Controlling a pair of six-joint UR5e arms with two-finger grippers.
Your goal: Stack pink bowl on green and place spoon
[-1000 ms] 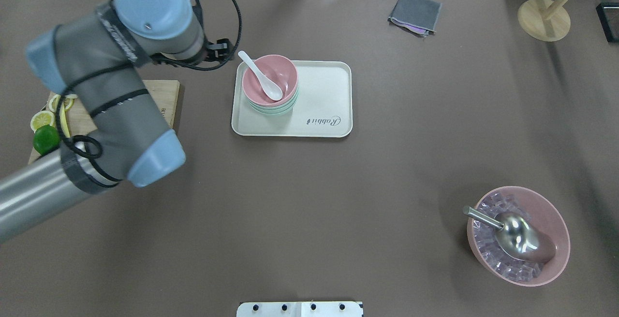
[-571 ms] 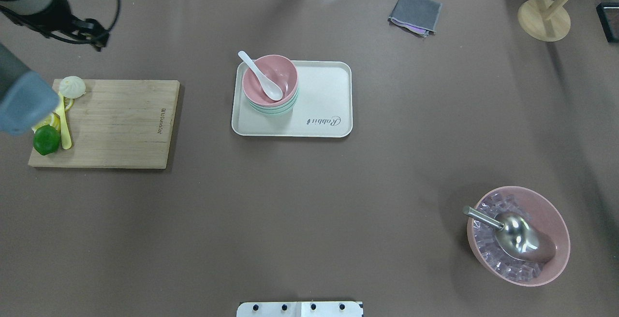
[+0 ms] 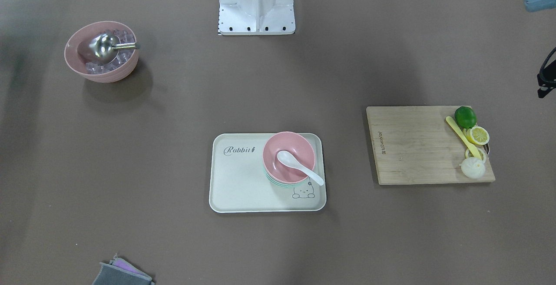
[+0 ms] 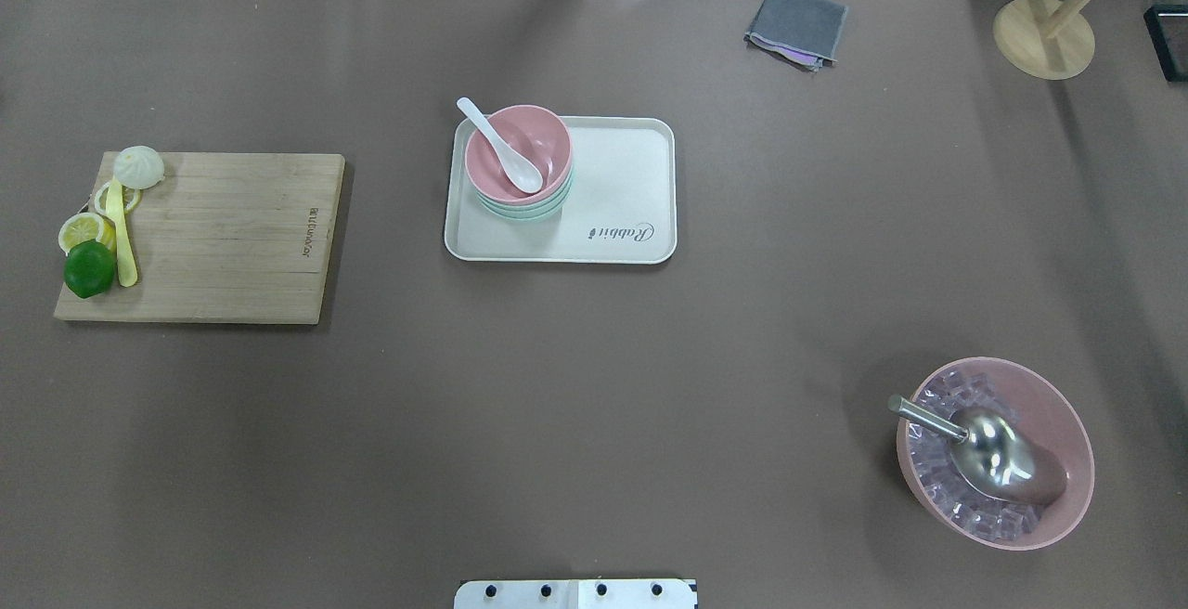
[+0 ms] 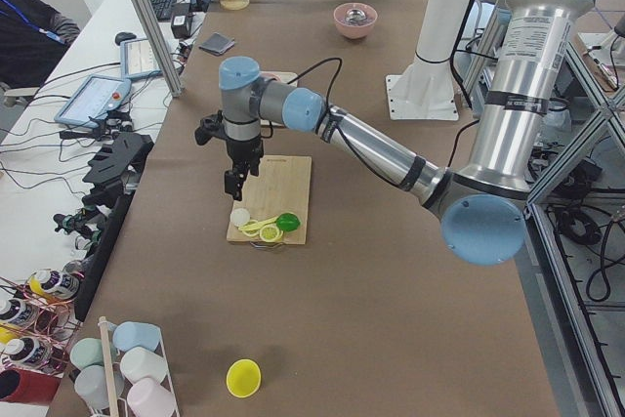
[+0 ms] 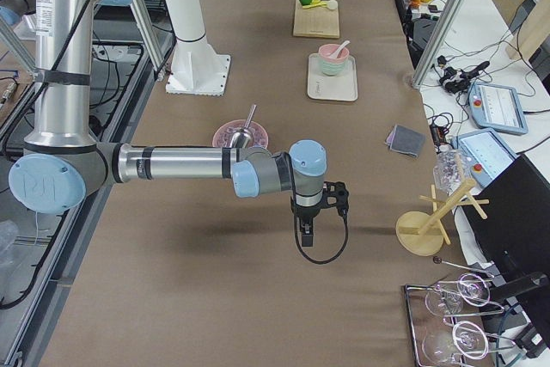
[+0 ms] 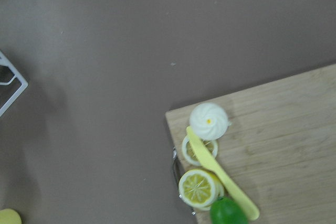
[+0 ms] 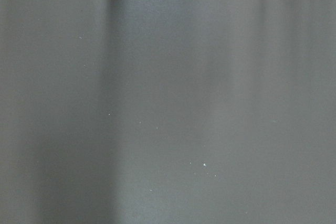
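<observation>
The pink bowl (image 4: 529, 149) sits nested on the green bowl (image 4: 524, 210) at the left end of the cream tray (image 4: 622, 191). The white spoon (image 4: 506, 156) lies in the pink bowl with its handle over the rim. The front view shows the same stack (image 3: 299, 152) and spoon (image 3: 299, 168). My left gripper (image 5: 234, 183) hangs over the far-left table edge near the cutting board; it shows only in the exterior left view and is open. My right gripper (image 6: 305, 236) hangs over bare table far to the right; I cannot tell its state.
A wooden cutting board (image 4: 223, 238) at the left holds a lime, lemon slices, a yellow knife and a white bun (image 7: 209, 121). A large pink bowl of ice with a metal scoop (image 4: 993, 451) stands front right. A grey cloth (image 4: 796, 24) and wooden stand (image 4: 1044, 33) lie at the back.
My left arm has swung left from beside the tray and out of the overhead view. The bowls, spoon and tray have not moved.
</observation>
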